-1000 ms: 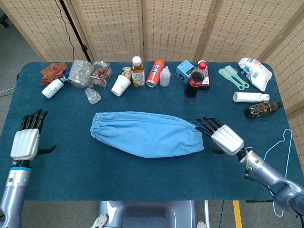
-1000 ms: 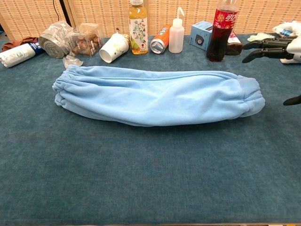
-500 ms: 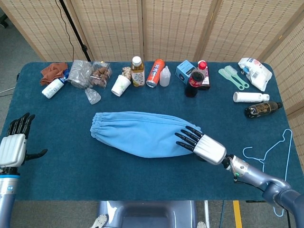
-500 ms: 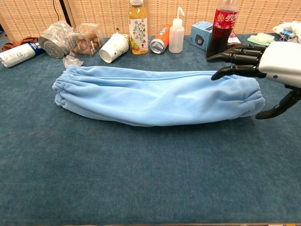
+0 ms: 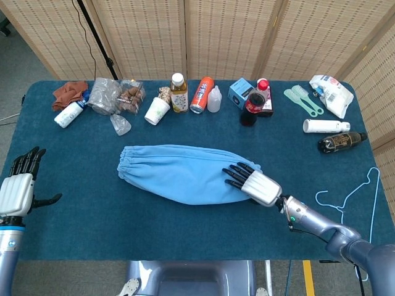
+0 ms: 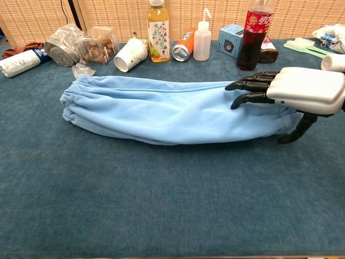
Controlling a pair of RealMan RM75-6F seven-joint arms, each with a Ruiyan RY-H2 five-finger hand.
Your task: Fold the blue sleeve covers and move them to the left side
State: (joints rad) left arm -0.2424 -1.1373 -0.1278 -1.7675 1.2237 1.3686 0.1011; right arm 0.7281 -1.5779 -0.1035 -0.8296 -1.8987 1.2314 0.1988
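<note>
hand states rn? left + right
Left hand: open, holding nothing, off to the table's left edge.
Right hand: open, fingers spread over the right end of the blue sleeve cover; no grip visible.

looked like a robot lab setup, blue felt table (image 5: 185,228), woven screen dividers (image 5: 228,37) behind, random props lined up
</note>
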